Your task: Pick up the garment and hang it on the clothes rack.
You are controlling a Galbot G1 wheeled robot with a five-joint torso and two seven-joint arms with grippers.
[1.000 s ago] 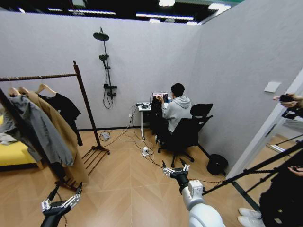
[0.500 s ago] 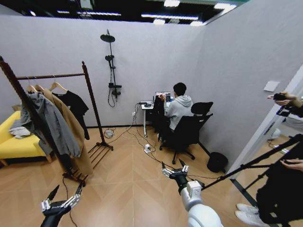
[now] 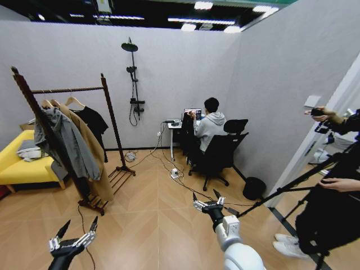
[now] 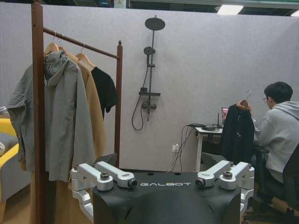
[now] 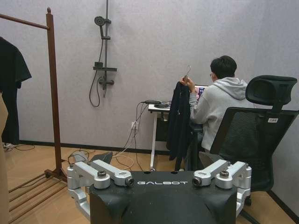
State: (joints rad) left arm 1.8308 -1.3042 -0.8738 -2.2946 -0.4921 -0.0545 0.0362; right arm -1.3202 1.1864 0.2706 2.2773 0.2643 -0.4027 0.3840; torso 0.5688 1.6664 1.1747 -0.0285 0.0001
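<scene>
Our left gripper [image 3: 75,232] and right gripper [image 3: 208,199] hang low with fingers spread, empty; the shirt [image 3: 93,124] hangs on the rack [image 3: 110,115] at left.

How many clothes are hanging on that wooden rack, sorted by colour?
grey jacket: 1
tan coat: 1
black shirt: 1
Total on the clothes rack: 3
</scene>
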